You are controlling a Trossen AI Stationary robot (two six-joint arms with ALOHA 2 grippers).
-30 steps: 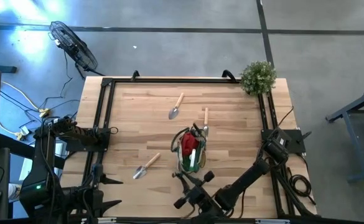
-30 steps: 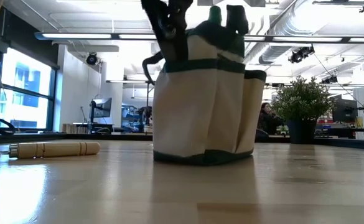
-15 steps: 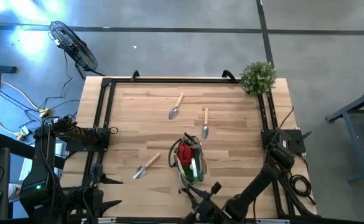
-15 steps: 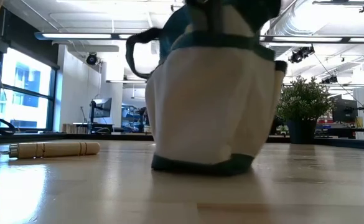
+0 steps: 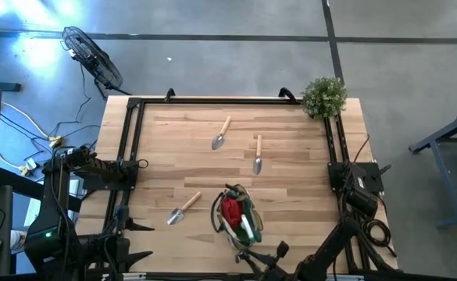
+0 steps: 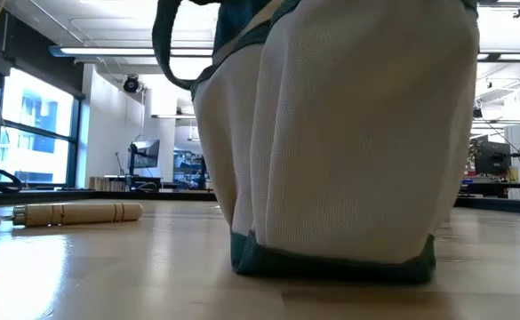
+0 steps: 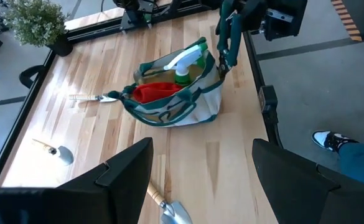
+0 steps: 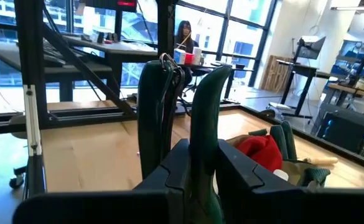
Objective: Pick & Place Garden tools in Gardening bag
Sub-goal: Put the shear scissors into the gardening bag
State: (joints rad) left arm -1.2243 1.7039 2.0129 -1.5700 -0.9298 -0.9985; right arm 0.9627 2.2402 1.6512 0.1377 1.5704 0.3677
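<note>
The gardening bag (image 5: pixel 236 218), tan with dark green trim, stands on its base (image 6: pixel 331 262) near the table's near edge. A red cone-shaped piece (image 7: pixel 154 92) and a green-and-white spray bottle (image 7: pixel 185 62) sit inside it. Three trowels with pale wooden handles lie flat on the table: two toward the far side (image 5: pixel 222 134) (image 5: pixel 257 154) and one left of the bag (image 5: pixel 183 209). I cannot make out the pruners. My right gripper (image 5: pixel 248 251) is at the bag's near side, shut on its loop handle. My left gripper (image 7: pixel 200 186) is open and empty at the table's left edge. My right gripper pinches the bag's dark green loop handle (image 8: pixel 206 118) between its two fingers. The fingers come from the table's near side. The strap (image 7: pixel 224 46) runs taut from the bag's rim up to the fingers. The bag's base stays on the table.
A bushy green plant (image 5: pixel 323 95) stands at the table's far right corner. Black frame rails run along the left, right and far edges. A person's shoe (image 7: pixel 331 140) shows on the floor beyond the near edge.
My right gripper has moved toward the table's near edge, still shut on the handle. The bag has slid along the table with it, away from the trowels, and now fills most of the low view. The trowels have stayed where they were.
</note>
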